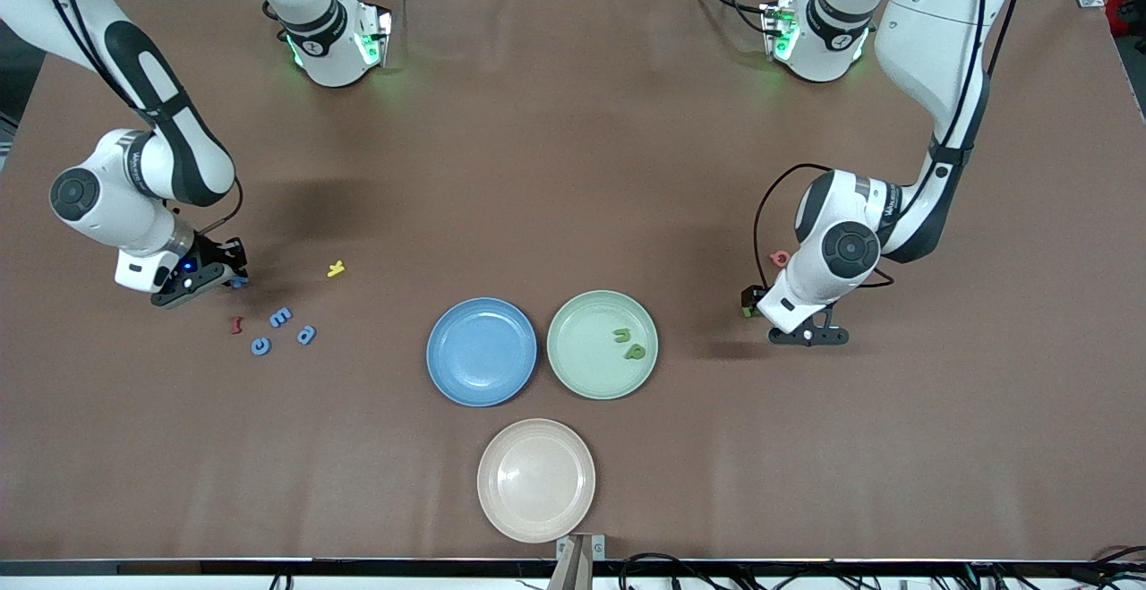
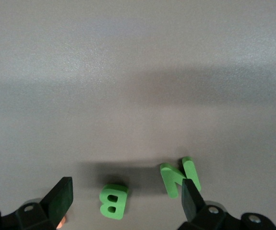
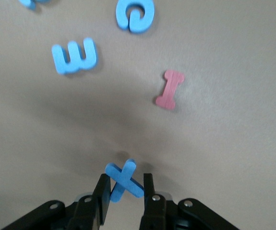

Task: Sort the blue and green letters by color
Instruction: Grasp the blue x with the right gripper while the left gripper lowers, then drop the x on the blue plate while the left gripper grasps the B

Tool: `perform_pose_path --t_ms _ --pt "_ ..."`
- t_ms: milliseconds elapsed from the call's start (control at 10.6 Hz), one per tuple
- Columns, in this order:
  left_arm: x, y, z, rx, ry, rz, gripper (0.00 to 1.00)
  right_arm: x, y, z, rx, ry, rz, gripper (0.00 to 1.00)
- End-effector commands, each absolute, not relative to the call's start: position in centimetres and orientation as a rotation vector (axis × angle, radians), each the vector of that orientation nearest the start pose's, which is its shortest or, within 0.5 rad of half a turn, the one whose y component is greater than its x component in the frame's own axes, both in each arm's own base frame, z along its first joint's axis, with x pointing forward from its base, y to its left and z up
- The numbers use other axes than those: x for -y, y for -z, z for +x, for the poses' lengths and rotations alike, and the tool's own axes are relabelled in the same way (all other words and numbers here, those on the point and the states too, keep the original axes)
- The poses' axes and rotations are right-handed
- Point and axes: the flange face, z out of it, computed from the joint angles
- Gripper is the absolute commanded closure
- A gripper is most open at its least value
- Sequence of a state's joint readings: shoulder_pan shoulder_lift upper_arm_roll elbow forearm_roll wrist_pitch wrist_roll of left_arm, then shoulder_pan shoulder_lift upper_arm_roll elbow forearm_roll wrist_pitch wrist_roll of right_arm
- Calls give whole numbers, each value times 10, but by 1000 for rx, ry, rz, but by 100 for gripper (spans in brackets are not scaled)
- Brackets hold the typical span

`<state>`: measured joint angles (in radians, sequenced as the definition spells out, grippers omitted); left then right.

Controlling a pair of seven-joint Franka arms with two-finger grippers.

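Note:
My right gripper (image 3: 123,186) (image 1: 235,281) is shut on a light blue X (image 3: 124,178), close to the table top near the right arm's end. Close by lie a light blue E (image 3: 74,56) (image 1: 281,316), a rounded light blue letter (image 3: 135,14) (image 1: 260,346) and a light blue a (image 1: 306,335). My left gripper (image 2: 126,192) (image 1: 750,302) stands open and low over a green B (image 2: 114,201), with a green N (image 2: 178,176) beside one finger. A green u (image 1: 621,334) and a green p (image 1: 635,352) lie in the green plate (image 1: 582,366). The blue plate (image 1: 482,351) holds nothing.
A dark red I (image 3: 169,89) (image 1: 236,325) lies among the blue letters and a yellow letter (image 1: 336,269) a little farther from the camera. A pink Q (image 1: 780,258) sits by the left arm's wrist. A beige plate (image 1: 535,480) stands nearest the camera.

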<state>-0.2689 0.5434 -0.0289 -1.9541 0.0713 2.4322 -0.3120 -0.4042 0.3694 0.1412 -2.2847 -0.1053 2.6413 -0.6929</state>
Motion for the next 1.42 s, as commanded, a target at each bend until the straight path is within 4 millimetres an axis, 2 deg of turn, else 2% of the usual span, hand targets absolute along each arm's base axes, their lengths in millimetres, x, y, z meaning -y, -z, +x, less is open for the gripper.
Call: perform_pose_path --t_ms 0,284,378,473,567,757,851,1040,1324 --pt "153 -198 576 -166 -84 -3079 0 93 -234 552 648 -82 -3071 100" --pt "144 -194 557 -216 -129 -3069 0 28 -274 596 451 -82 -3118 100" --pt "134 -199 554 -224 -109 -3075 0 3 -282 603 364 -66 -3083 100" --pt "133 -197 552 -226 -83 -3085 0 -18 -286 610 278 -42 -3028 100" --pt "141 -196 550 -230 -78 -3089 0 -46 -289 617 227 -27 -2993 100" --pt "149 -190 550 -231 -57 -3100 0 -97 -288 632 70 -19 -2991 100" --pt "152 -179 550 -223 -15 -3115 0 -129 -285 642 -8 -15 -2986 100" --pt "145 -162 539 -218 42 -3129 0 -177 -274 656 -108 -10 -2972 100" --pt "143 -155 536 -231 65 -3132 0 -234 -266 670 -257 14 -2947 100"
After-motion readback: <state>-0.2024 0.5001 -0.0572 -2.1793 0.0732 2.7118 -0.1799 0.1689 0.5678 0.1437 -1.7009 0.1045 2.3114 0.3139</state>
